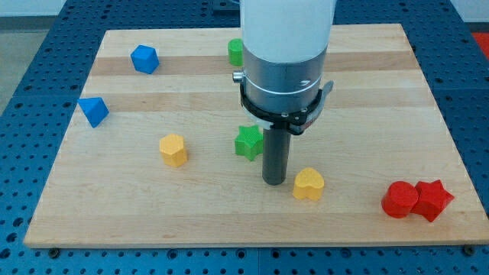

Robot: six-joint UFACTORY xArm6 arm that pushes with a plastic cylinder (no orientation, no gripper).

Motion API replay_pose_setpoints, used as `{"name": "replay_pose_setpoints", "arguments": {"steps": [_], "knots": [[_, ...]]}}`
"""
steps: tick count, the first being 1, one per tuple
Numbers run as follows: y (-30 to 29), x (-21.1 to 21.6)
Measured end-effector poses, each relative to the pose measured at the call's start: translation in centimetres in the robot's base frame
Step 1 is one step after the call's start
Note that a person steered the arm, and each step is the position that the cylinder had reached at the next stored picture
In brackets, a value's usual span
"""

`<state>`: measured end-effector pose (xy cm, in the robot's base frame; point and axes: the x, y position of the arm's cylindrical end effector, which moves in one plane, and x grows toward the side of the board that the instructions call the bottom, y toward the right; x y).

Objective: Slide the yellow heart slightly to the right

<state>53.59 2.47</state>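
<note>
The yellow heart (pixel 308 184) lies on the wooden board (pixel 153 214) right of centre, near the view's bottom. My tip (pixel 274 182) rests on the board just to the heart's left, with a small gap between them. A green star (pixel 248 142) lies just up and left of the rod. The rod hangs from the arm's white and metal body (pixel 284 53), which hides part of the board's top middle.
A yellow hexagon-like block (pixel 173 150) lies left of centre. Two blue blocks (pixel 144 59) (pixel 93 111) sit at the upper left. A green block (pixel 236 52) shows partly behind the arm. A red cylinder (pixel 399 200) and red star (pixel 433 199) touch at the lower right.
</note>
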Motion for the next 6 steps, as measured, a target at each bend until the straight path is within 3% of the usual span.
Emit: {"name": "replay_pose_setpoints", "arguments": {"steps": [3, 6], "knots": [[4.7, 1.7], [3.1, 5.0]]}}
